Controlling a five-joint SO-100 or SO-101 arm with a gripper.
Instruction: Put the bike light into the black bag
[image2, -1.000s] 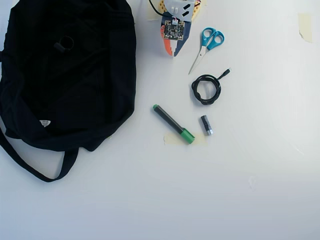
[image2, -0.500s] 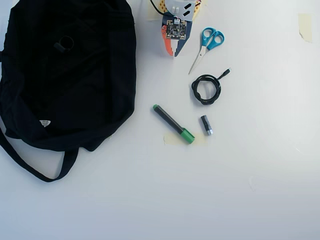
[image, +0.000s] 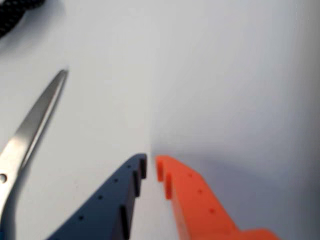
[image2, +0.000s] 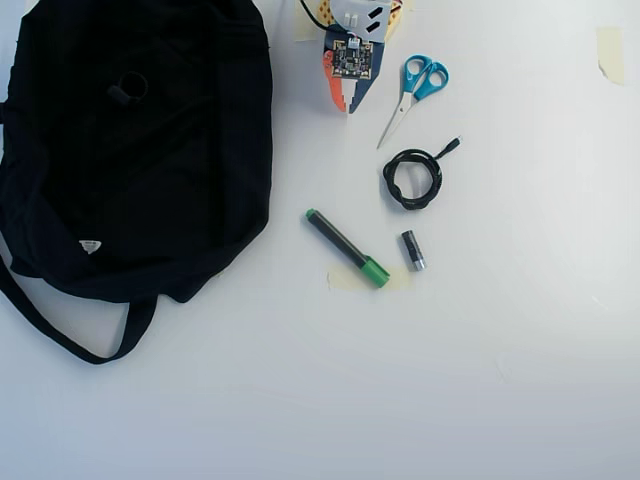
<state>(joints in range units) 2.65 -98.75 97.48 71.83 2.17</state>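
Looks like we're basically done: the bike light (image2: 125, 88) sits on the black bag (image2: 190, 190), and our claw (image2: 346, 104) is empty, nearly closed, well clear. Next we'd just park. Wrist view only shows bare worktop (image: 225, 75), a scissors (image: 35, 117) blade and a bit of black cable; overhead shows the bag.

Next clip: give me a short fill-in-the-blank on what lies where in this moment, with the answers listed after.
1. In the overhead view the bike light lies on the black ____.
2. The scissors have ____ handles.
3. The marker has a ____ cap and rests partly on a strip of tape.
4. The hand, near the top edge of the overhead view, holds ____.

Missing words: bag; blue; green; nothing
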